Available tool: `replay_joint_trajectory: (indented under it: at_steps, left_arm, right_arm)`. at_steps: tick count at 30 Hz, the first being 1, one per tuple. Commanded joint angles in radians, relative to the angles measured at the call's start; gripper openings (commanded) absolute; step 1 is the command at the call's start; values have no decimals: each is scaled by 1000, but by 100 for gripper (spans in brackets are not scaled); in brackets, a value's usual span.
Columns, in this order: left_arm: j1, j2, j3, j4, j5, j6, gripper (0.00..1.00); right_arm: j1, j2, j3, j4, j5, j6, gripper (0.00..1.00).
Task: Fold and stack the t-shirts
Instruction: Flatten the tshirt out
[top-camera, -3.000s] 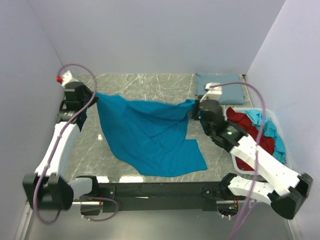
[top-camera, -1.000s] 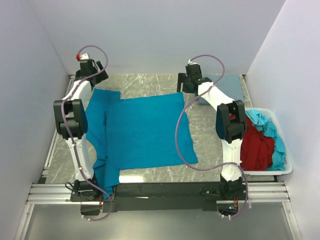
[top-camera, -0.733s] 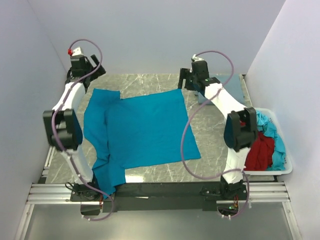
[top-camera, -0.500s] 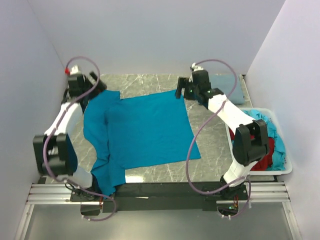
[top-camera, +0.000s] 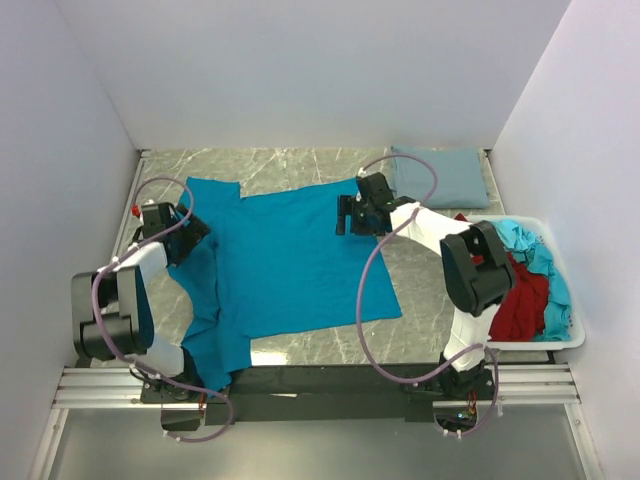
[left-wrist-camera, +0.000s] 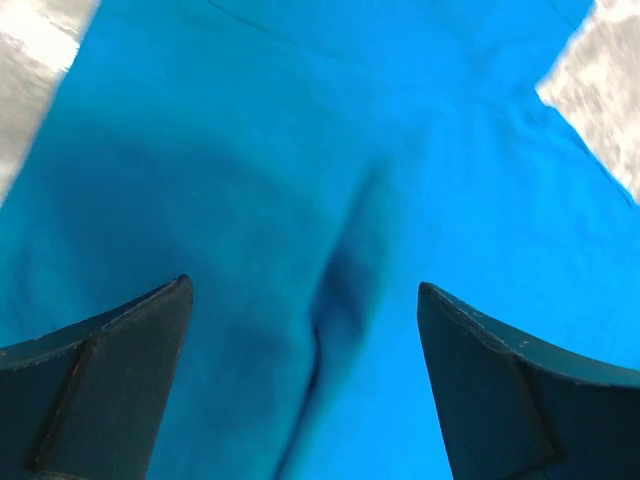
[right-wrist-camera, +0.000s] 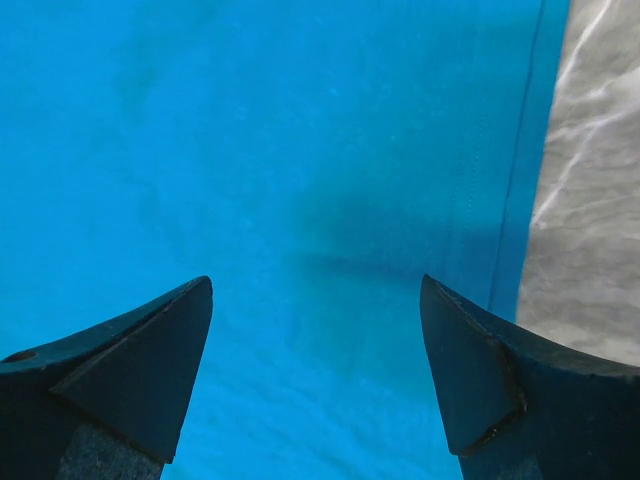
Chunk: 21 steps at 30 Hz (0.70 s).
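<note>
Two hands, both spread wide and holding nothing: left hand (top-camera: 185, 240), right hand (top-camera: 346, 215). Teal shirt (top-camera: 290, 260) lies flat mid-counter, long axis left-right, sleeves at the left hand's end and hem under the right. Each hand hovers over its own end. Right wrist view shows hem stitching beside bare counter (right-wrist-camera: 590, 200). Left wrist view shows a crease between the fingers. Overhead resolves only the crease.

Matt cloth t-shirt (top-camera: 290, 260), glossy marbled table (top-camera: 300, 165)
</note>
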Motion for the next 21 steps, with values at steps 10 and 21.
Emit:
replay_joint_trajectory:
  at_steps: [10,21]
  left_arm:
    - [69,233,112,86,81,4,100]
    - [83,443,406,-70,94,119,99]
  right_arm:
    - [-43,159,103,-82,29,32,90]
    - [-136,275,230,-200,35,17,90]
